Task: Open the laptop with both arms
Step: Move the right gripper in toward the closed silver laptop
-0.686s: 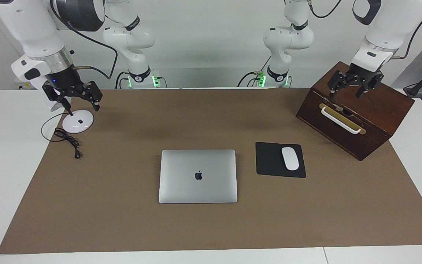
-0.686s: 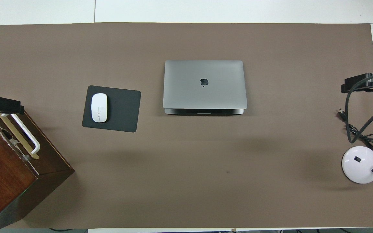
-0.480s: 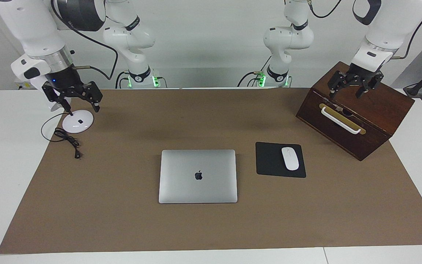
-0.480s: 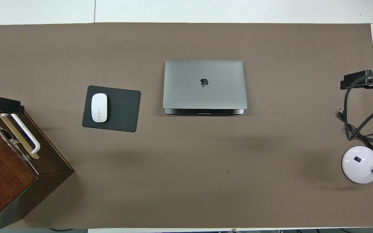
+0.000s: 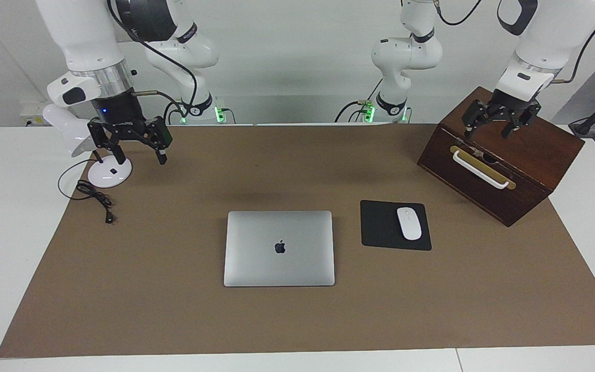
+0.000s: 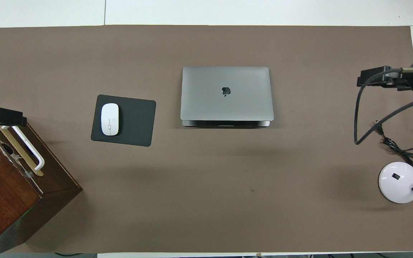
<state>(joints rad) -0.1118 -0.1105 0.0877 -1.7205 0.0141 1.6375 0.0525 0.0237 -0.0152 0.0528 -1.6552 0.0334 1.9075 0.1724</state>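
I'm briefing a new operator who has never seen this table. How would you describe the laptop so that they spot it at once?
Start from the brown mat that covers the table: the laptop lies closed and flat near its middle. Beside it, toward the left arm's end, is a black mouse pad with a white mouse. The laptop is the larger, silver-grey slab with a dark apple logo on its lid.
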